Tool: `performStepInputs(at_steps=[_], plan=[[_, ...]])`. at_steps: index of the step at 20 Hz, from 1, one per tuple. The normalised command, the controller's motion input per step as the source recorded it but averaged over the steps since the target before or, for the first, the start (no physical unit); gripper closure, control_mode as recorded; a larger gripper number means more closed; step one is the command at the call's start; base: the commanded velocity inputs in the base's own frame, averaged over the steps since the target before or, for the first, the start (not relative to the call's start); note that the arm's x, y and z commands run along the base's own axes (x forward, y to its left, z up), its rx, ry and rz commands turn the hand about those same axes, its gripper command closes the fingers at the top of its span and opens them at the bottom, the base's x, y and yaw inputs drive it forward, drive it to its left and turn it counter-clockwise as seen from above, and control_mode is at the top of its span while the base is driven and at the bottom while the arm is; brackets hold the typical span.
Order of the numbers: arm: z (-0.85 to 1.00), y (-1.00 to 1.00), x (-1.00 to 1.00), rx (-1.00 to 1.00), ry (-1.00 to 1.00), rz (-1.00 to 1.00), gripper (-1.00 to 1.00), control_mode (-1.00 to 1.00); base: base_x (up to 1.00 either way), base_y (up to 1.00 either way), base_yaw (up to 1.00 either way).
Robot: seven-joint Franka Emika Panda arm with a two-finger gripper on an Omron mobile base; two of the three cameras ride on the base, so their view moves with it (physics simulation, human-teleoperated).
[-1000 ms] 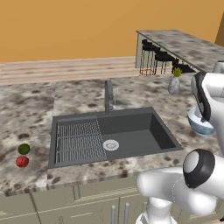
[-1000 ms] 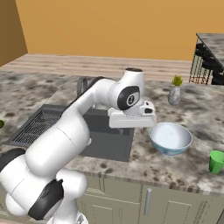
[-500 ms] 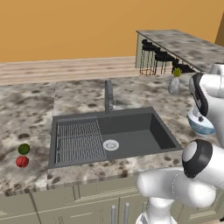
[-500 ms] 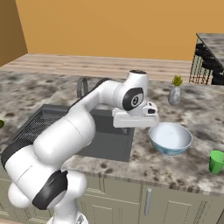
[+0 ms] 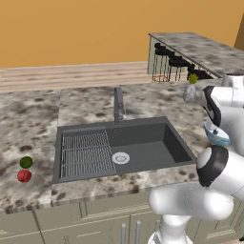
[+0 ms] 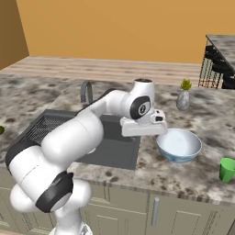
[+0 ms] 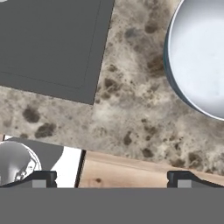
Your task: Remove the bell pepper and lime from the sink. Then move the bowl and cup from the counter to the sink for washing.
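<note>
- The gripper (image 7: 112,177) hangs over the counter (image 7: 131,109) between the sink (image 7: 48,39) and the bowl (image 7: 199,57), its 2 fingertips spread wide with nothing between them
- In the right base view the hand (image 6: 143,126) sits just left of the bowl (image 6: 179,145), above the stone beside the sink's right edge
- The bowl stands upright on the counter (image 6: 193,179), right of the sink (image 6: 112,149)
- The cup (image 6: 226,169) stands on the counter near the bowl, further right and closer to the front edge
- The lime (image 5: 26,162) and the bell pepper (image 5: 24,176) lie on the counter (image 5: 28,124) left of the sink (image 5: 143,143), just beside each other
- A vase (image 6: 183,98) with a plant stands behind the bowl
</note>
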Motion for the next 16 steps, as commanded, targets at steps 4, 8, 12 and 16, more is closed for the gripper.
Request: performStepInputs(at_steps=[4,8,12,16], plan=[[-0.27,-0.08,0.26,0.0,-0.01,0.0,-1.0,-1.0,0.0,0.0,0.0],[-0.25,-0.11,0.26,0.0,-0.04,0.0,-1.0,-1.0,0.0,0.0,0.0],[-0.21,-0.11,0.24,0.0,-0.08,0.0,-1.0,-1.0,0.0,0.0,0.0],[-0.18,-0.13,0.2,0.0,-0.09,0.0,-1.0,-1.0,0.0,0.0,0.0]])
